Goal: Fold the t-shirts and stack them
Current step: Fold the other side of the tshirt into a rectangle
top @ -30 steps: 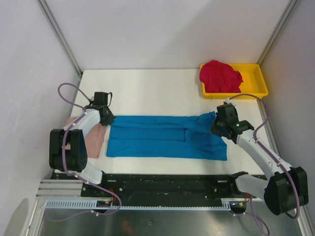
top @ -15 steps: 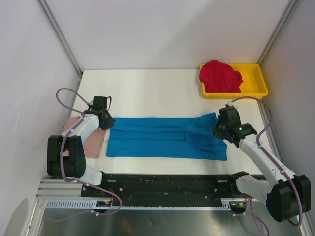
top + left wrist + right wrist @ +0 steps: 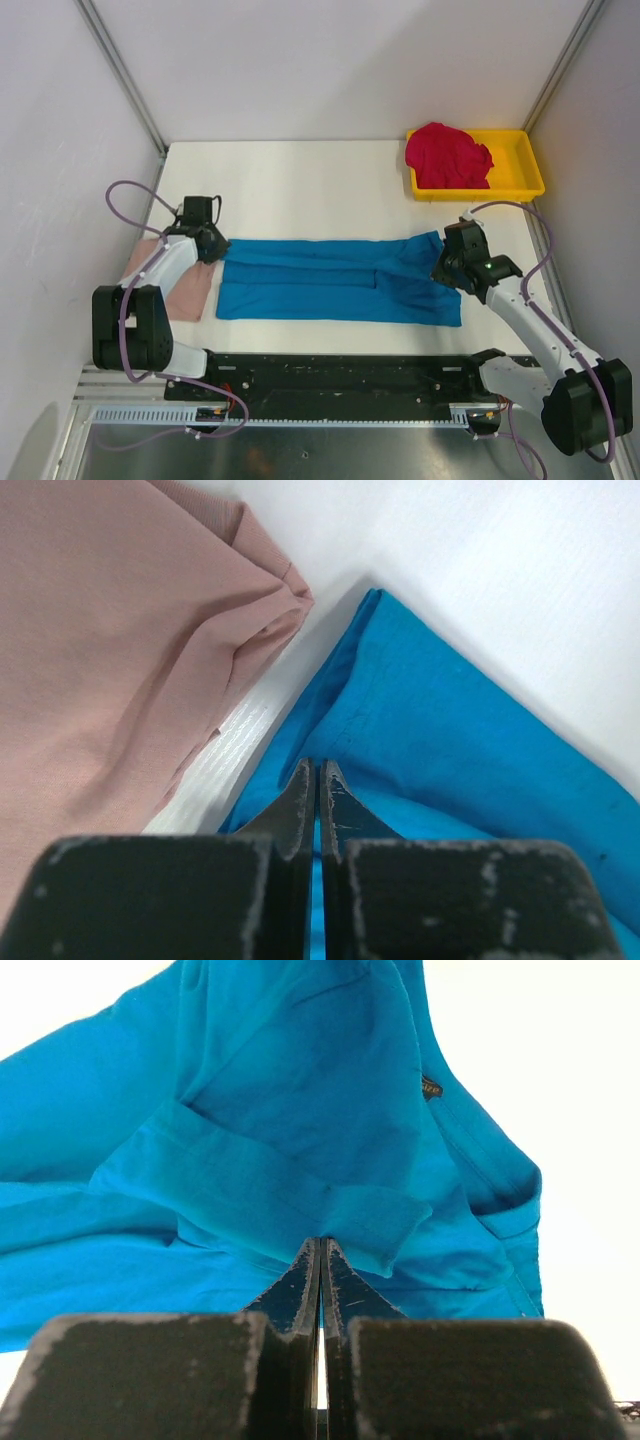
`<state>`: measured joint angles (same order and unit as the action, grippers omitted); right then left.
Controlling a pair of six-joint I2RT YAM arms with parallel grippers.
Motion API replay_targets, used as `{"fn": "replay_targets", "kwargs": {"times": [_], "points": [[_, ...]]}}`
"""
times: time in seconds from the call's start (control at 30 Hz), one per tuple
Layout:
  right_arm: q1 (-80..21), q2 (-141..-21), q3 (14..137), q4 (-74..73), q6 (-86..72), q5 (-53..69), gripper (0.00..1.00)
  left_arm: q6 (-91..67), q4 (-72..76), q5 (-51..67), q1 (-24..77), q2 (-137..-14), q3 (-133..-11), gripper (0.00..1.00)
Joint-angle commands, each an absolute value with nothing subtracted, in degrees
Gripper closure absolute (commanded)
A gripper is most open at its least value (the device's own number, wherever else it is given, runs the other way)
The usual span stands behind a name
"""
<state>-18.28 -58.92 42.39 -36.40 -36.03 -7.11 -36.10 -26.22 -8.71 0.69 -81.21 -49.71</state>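
The blue shirt (image 3: 340,280) lies as a long flat strip, folded lengthwise, along the near part of the table (image 3: 300,190), and it has shifted slightly over the last second: its far edge and upper fold have come a little nearer. The arms have moved too. The left arm has swung its elbow out toward the table's left edge, and its tool has slid a little along the strip's left end. The right arm has drawn slightly nearer, with its tool still at the right end. The left tool (image 3: 318,770) has its fingers pressed together, tips down on the blue corner just beside the pink shirt (image 3: 110,630), which lies flat at the near left edge. The right tool (image 3: 321,1245) is also pressed together, its tips at a turned-over band of blue cloth near the collar. Both seem to have caught a layer of cloth. Since the cloth's upper layer has followed these small moves, my guess is that both tools are drawing that layer nearer to finish a lengthwise fold. The red shirt (image 3: 448,155) sits bunched in the tray (image 3: 520,185) at the far right corner, not yet folded, and nothing is stacked.
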Motion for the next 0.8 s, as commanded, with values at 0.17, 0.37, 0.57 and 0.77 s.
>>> {"fn": "replay_targets", "kwargs": {"times": [0.17,0.37,0.57,0.77], "points": [[-18.6,-57.7,37.9,-35.1,-37.5,-6.8,1.0,-38.0,-25.7,-8.6,-1.1,-80.9,-46.6,1.0],[-18.5,-57.7,34.9,-32.8,-36.4,-5.1,0.72,-37.7,-25.2,-7.2,-1.6,-81.2,-46.1,0.62],[-19.7,-55.8,37.3,-29.5,-35.2,-2.9,0.55,-34.3,-25.0,-5.0,-1.5,-77.5,-49.1,0.43],[-23.5,-66.2,42.6,-23.0,-34.6,-5.0,0.57,-32.0,-24.8,-1.0,2.4,-80.5,-52.1,0.55]]}}
